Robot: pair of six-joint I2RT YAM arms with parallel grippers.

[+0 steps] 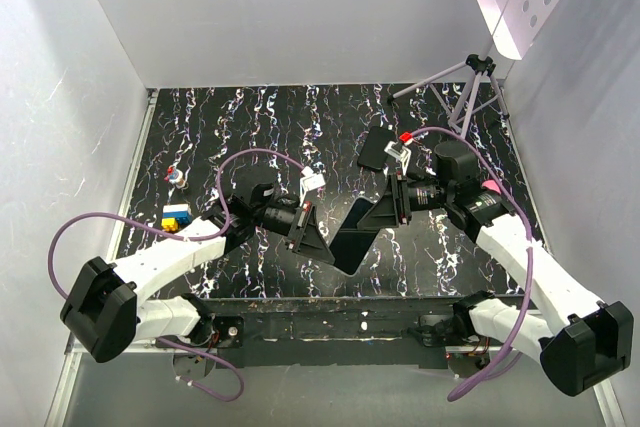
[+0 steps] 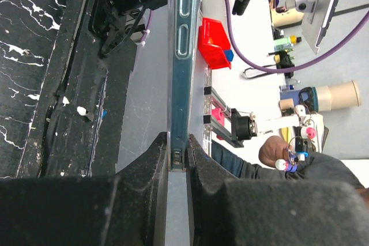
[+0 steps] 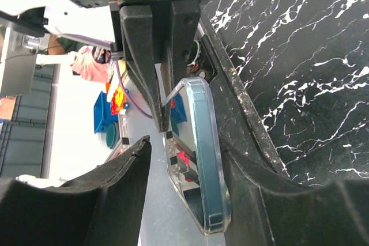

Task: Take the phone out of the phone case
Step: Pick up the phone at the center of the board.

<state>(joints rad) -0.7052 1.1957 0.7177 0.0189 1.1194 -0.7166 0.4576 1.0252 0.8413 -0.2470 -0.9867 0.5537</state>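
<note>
Left wrist view: the left pincer is seen clamped on the phone. The phone's thin edge is gripped between the two black fingers and runs straight out ahead of them. Two long side buttons are shown on that grey-blue edge, further out from the fingertips.

From the right wrist, the right pincer is seen with its jaws apart. A rounded corner of the phone lies in the gap, close against one finger and clear of the other. A clear rim is visible round that corner, but whether it belongs to the phone case cannot be told. Straight ahead of the right pincer, the left pincer is seen closed on the far end of the phone.

From the top external camera, the two pincers are seen pointed at each other over the black marbled table. Between them the phone is shown tilted, as one dark slab in which phone and case cannot be told apart. A smaller dark flat slab lies on the table on the far side of the right pincer, apart from it. A tripod stands further beyond. A small yellow-and-blue object lies well behind the left pincer, beside its arm.
</note>
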